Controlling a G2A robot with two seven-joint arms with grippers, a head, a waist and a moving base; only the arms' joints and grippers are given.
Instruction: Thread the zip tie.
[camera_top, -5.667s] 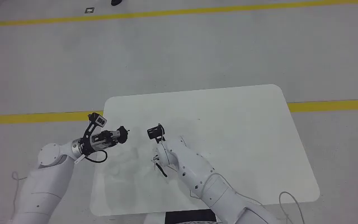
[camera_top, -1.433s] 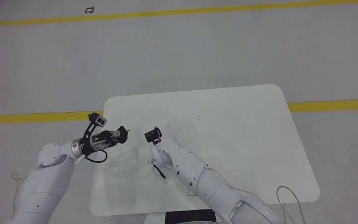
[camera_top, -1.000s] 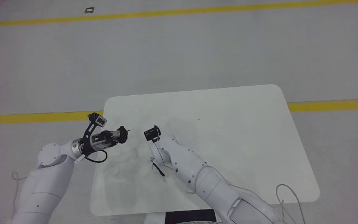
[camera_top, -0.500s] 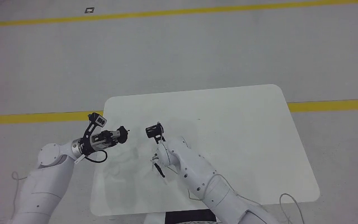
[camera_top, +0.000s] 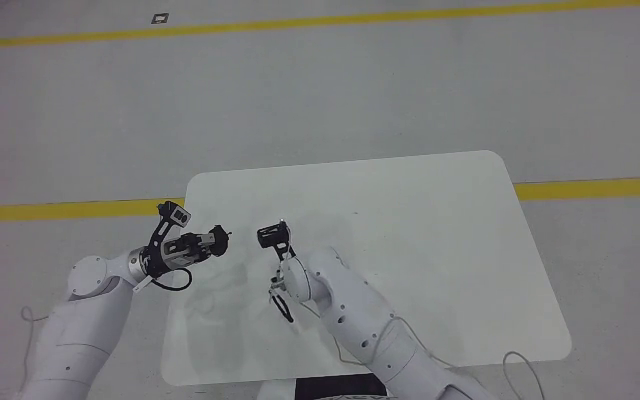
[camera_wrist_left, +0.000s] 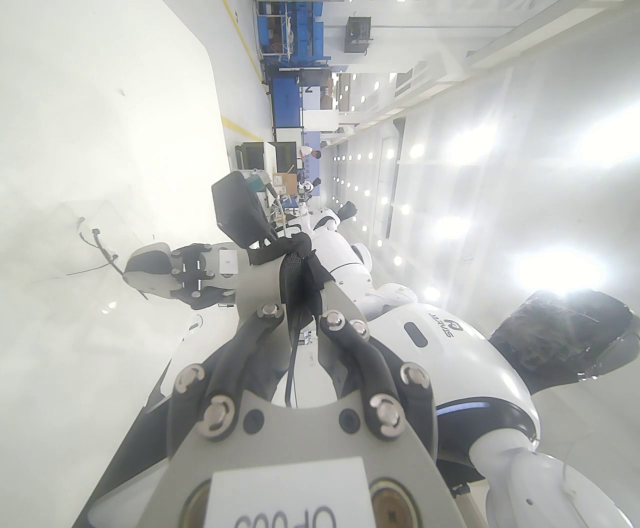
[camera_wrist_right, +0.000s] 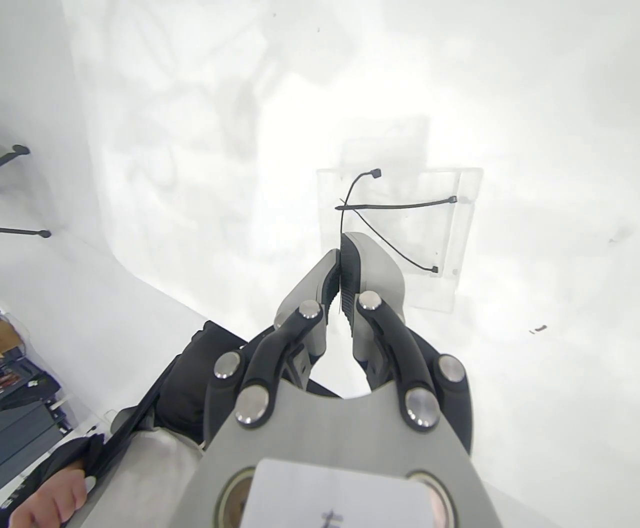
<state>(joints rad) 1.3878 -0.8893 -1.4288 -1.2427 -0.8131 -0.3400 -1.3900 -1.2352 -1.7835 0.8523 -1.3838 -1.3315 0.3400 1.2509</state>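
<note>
My right gripper (camera_wrist_right: 341, 250) is shut on a thin black zip tie (camera_wrist_right: 350, 192). The tie rises from between the fingers and curls over to its head (camera_wrist_right: 375, 173). Just beyond it, two more black zip ties (camera_wrist_right: 400, 206) lie crossed on a clear plate (camera_wrist_right: 445, 285) on the white table (camera_top: 420, 220). In the top view this gripper (camera_top: 279, 298) hangs low over the table's near left part. My left gripper (camera_top: 222, 238) is held above the table's left edge, shut, with a thin black strip that looks like a zip tie (camera_wrist_left: 291, 360) between its fingers. The left wrist view also catches the right gripper (camera_wrist_left: 150, 272) over the plate (camera_wrist_left: 65, 235).
The table's rounded left edge (camera_top: 190, 200) lies close to the left gripper. Its middle and right side are bare white surface. Yellow floor lines (camera_top: 580, 188) run past the table.
The right arm's forearm has swung a little while its gripper stayed over the plate with the tie. The left arm has not moved.
</note>
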